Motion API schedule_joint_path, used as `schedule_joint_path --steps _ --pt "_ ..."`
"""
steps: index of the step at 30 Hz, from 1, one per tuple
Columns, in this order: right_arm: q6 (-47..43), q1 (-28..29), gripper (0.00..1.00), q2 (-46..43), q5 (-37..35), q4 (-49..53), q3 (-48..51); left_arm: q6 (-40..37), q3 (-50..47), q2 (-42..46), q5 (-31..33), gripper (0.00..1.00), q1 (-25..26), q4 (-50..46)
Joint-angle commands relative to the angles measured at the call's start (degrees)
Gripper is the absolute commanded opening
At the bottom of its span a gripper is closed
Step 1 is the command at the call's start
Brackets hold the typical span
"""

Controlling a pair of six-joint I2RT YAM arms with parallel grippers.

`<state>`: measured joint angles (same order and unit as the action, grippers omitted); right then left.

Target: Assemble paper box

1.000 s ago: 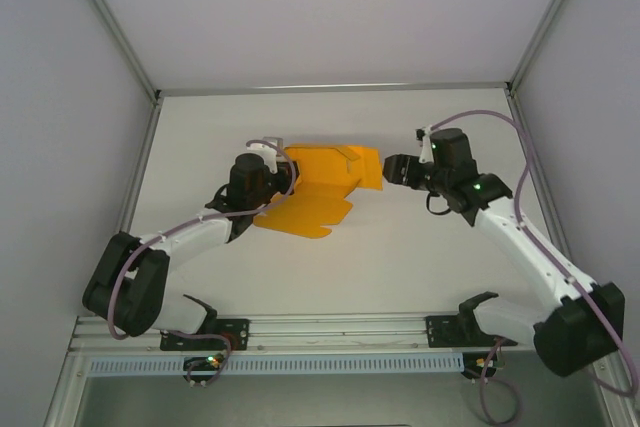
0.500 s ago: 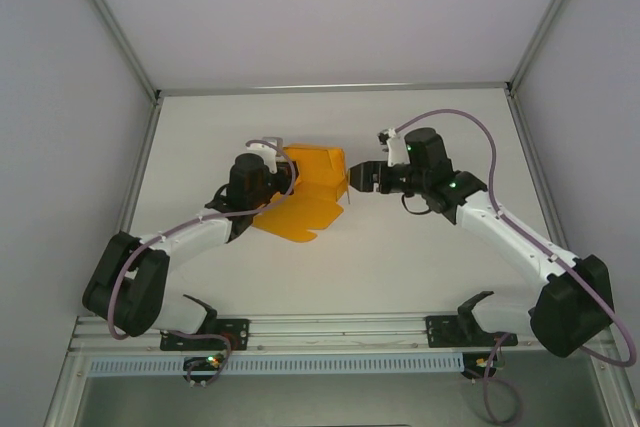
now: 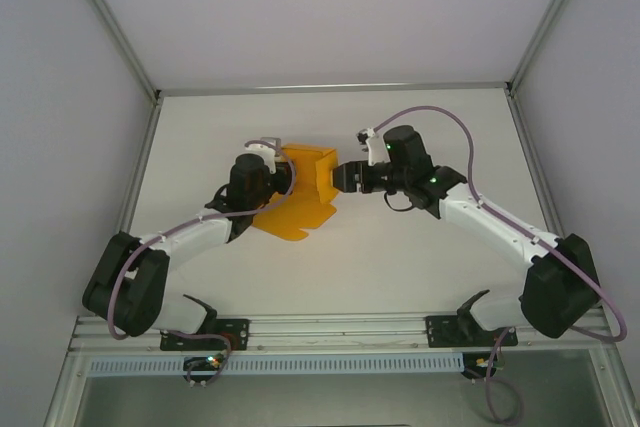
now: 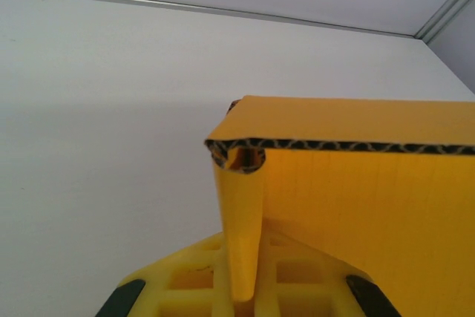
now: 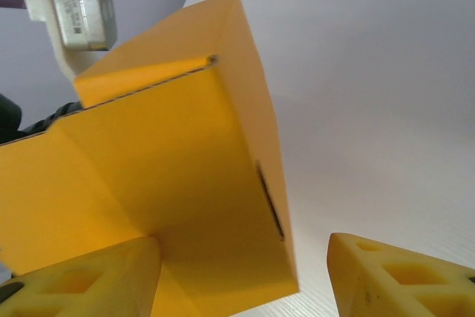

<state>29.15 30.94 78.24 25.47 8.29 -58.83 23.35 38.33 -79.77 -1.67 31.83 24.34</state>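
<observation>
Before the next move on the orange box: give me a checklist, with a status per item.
1. Left gripper shut on the paper box: ok, clamped on a folded edge.
2. Right gripper open: ok, fingers apart with the card's end panel between them.
3. Side wall upright: ok, it stands up in the left wrist view.
4. Slot in the end panel filled: not ok, it looks empty.
5. Near flap folded up: not ok, it appears to lie flat on the table.
</observation>
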Motion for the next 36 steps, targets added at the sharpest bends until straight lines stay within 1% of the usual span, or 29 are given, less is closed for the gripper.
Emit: schedule_joint_path --steps 1,4,8,10,13,16,18,21,25,26,28,30,31,34,36 --pt "-0.4 1.7 0.63 1.3 2.8 -2.4 -2.0 -1.7 1.1 1.7 1.1 0.0 0.7 -1.1" --pt "-0.1 1.8 0.66 1.4 2.7 -2.6 -2.4 -2.0 1.1 1.7 1.3 0.0 0.8 -1.4" --pt "-0.5 1.8 0.66 3.0 1.5 -1.5 -3.1 -2.2 1.2 2.4 1.0 0.0 0.9 -1.5" --pt "-2.2 2.3 0.66 3.5 -2.2 1.3 -4.0 -1.9 0.9 3.1 0.2 0.0 1.1 -0.9" --pt "-4.5 3.9 0.66 4.7 -11.1 5.1 -5.2 -0.9 3.0 4.3 -0.8 0.0 1.5 -3.6" --pt "-5.9 5.1 0.65 6.3 -17.7 5.3 -5.6 -3.3 4.1 6.0 1.1 0.0 3.8 -4.4" --pt "-6.9 5.7 0.64 7.8 -23.2 5.6 -6.1 -3.2 3.8 7.0 0.8 0.0 4.2 -3.4" --pt "-8.5 6.2 0.63 9.7 -27.8 5.1 -6.8 -2.7 4.0 7.7 0.0 0.0 4.5 -3.5" --pt "-11.6 6.4 0.63 11.4 -30.2 1.7 -6.6 -2.4 4.0 8.0 -1.0 0.0 4.6 -3.0" --pt "-12.7 6.4 0.58 11.7 -31.2 0.6 -6.6 -2.5 3.9 8.0 -1.2 0.0 4.7 -2.7" --pt "-13.6 6.5 0.44 12.3 -32.6 -0.3 -6.9 -2.3 4.0 8.0 -1.4 0.0 4.7 -2.6" --pt "-14.8 7.1 0.34 13.2 -35.3 -0.8 -7.6 -2.3 4.4 7.7 -1.0 0.0 4.9 -3.0" --pt "-15.4 7.6 0.31 13.6 -37.3 -0.7 -8.1 -2.5 4.8 7.5 -0.9 0.0 5.0 -3.6" --pt "-17.6 9.6 0.2 15.4 -47.1 -0.1 -9.7 -3.0 5.2 6.9 1.1 0.0 5.6 -4.4" --pt "-17.3 10.5 0.15 17.0 -53.8 2.4 -11.7 -2.9 5.2 6.8 3.4 0.0 6.1 -4.6"
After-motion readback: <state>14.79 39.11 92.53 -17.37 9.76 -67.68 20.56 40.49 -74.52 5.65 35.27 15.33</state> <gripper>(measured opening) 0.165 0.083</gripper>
